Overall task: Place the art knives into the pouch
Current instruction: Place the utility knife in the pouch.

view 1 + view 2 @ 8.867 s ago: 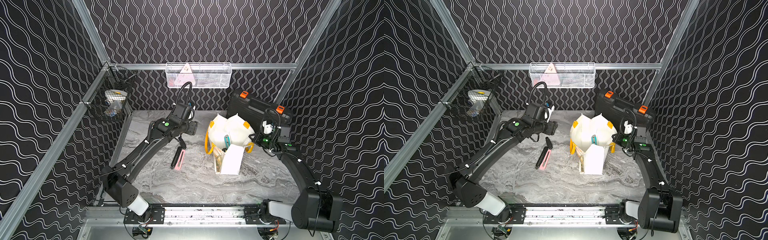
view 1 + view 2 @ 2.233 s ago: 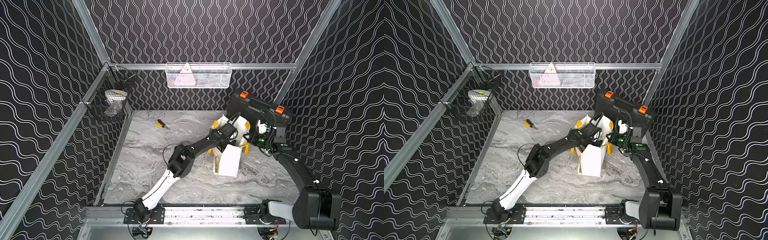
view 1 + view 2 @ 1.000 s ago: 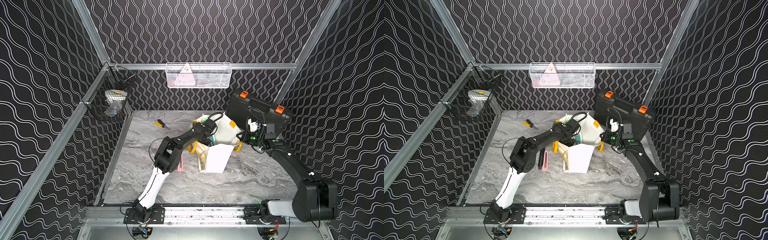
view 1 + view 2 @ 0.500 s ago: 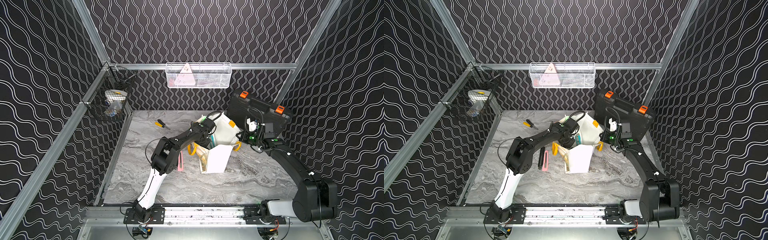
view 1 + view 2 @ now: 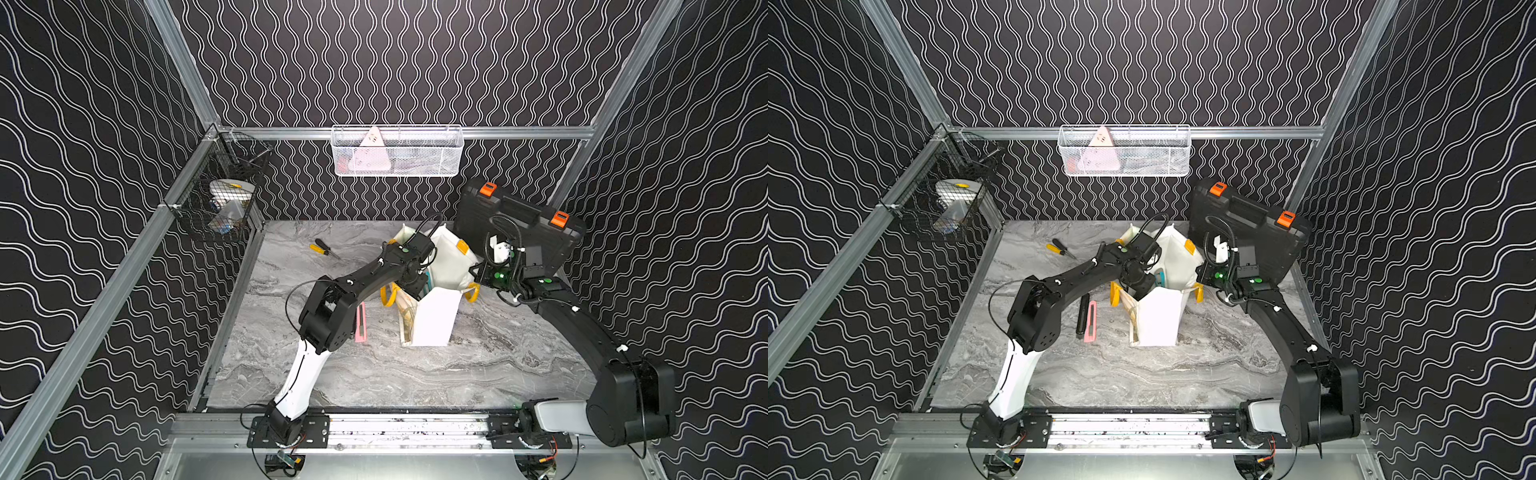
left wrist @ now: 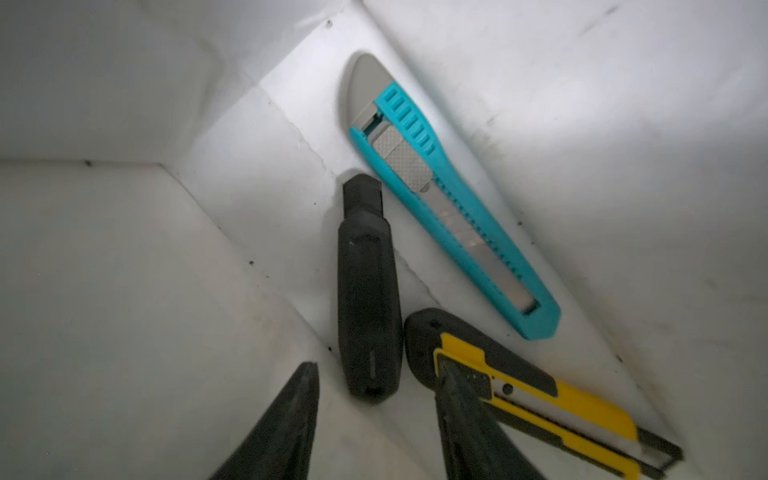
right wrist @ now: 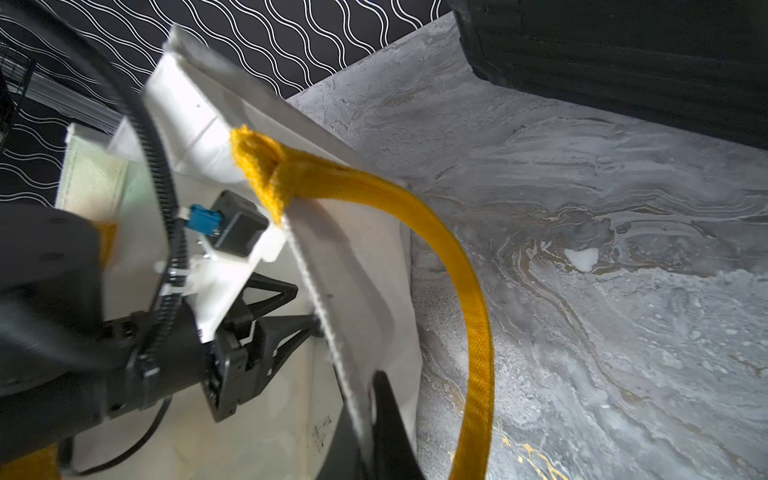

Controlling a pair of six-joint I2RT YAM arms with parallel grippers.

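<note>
The white pouch with yellow handles stands upright mid-table. My left gripper reaches down into its mouth, jaws open and clamping nothing. On the pouch's bottom lie three art knives: a teal one, a black one whose end sits just past the gap, and a yellow-black one against one finger. My right gripper is shut on the pouch's cloth rim, beside a yellow handle.
A pink knife and a black knife lie on the table left of the pouch. A yellow screwdriver lies at the back. The black case leans back right. A white wire basket and black mesh basket hang on the walls.
The left jaws have opened wider inside the pouch during the last second. The right gripper keeps its hold on the rim, and the pouch has stayed where it was.
</note>
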